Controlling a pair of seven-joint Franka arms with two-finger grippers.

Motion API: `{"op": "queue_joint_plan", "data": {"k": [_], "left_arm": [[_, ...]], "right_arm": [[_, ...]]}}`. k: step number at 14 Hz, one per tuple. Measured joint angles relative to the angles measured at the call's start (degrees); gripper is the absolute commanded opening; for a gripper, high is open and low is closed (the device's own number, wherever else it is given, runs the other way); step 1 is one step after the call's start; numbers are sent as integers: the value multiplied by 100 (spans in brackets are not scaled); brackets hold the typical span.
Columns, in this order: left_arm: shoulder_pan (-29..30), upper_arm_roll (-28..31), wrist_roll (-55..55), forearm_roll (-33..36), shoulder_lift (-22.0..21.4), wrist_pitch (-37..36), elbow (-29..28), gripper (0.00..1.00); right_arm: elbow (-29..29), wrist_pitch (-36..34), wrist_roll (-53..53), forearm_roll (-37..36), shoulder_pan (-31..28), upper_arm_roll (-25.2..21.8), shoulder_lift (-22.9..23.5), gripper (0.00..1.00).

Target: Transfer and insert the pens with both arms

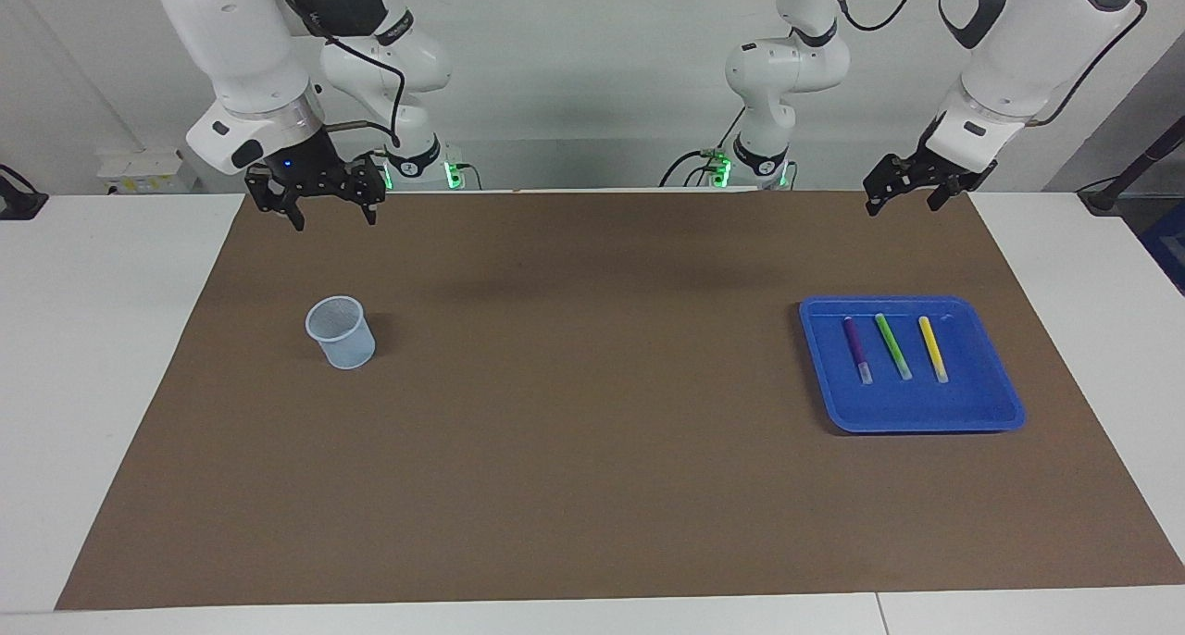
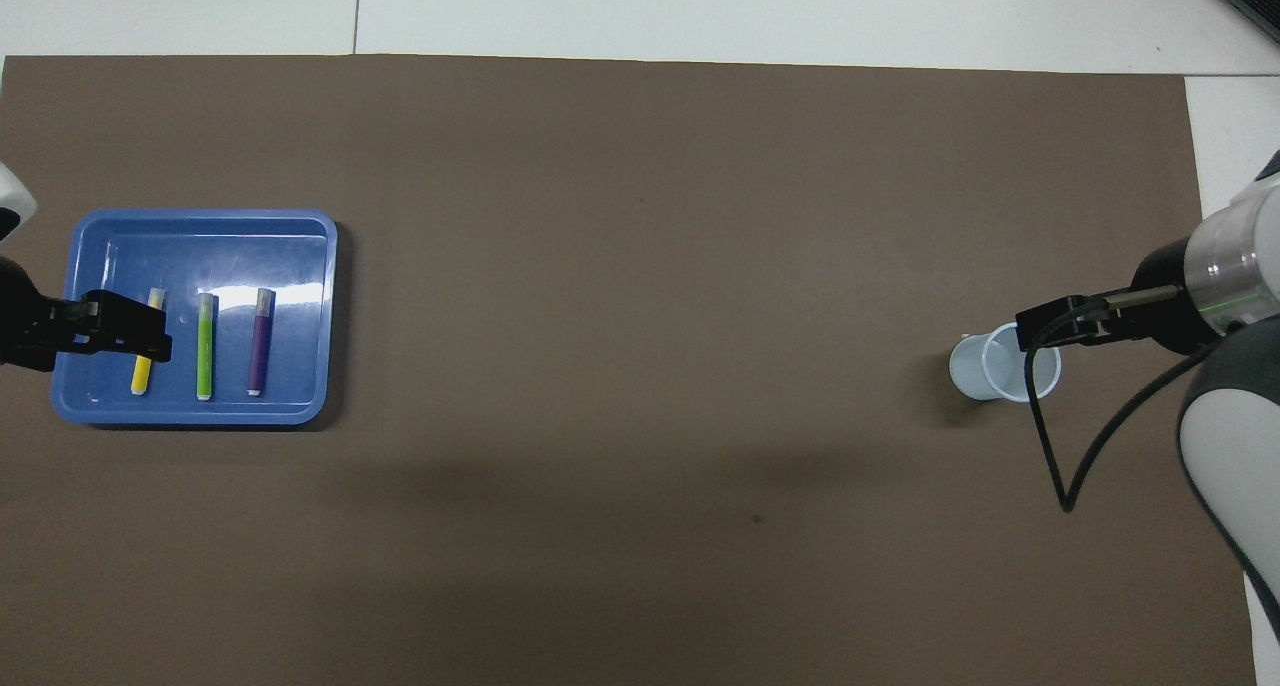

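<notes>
Brown mat point(image 1: 592, 450) with a blue tray point(image 1: 981, 413) at the left arm's end.
In the tray lie purple pen point(image 1: 856, 349), green pen point(image 1: 893, 346), yellow pen point(image 1: 933, 348); left gripper point(image 1: 910, 193) and right gripper point(image 1: 333, 217) hang spread wide, empty, nearer the robots.

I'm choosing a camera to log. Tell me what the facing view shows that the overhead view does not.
Only the facing view shows both arms' bases and upper links, and the left claw and right claw raised at the mat's robot-side edge, touching nothing.

Only the overhead view makes the left claw seem to cover the yellow pen and the right claw the cup.

Both show the purple pen, green pen and yellow pen side by side in the blue tray, with the cup standing upright.
</notes>
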Motion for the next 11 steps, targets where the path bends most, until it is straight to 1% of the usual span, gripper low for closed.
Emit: {"op": "queue_joint_plan", "data": {"k": [11], "left_arm": [[14, 60, 0, -4, 0, 14, 0, 100]], "right_arm": [[0, 0, 0, 0, 0, 0, 0, 100]]}}
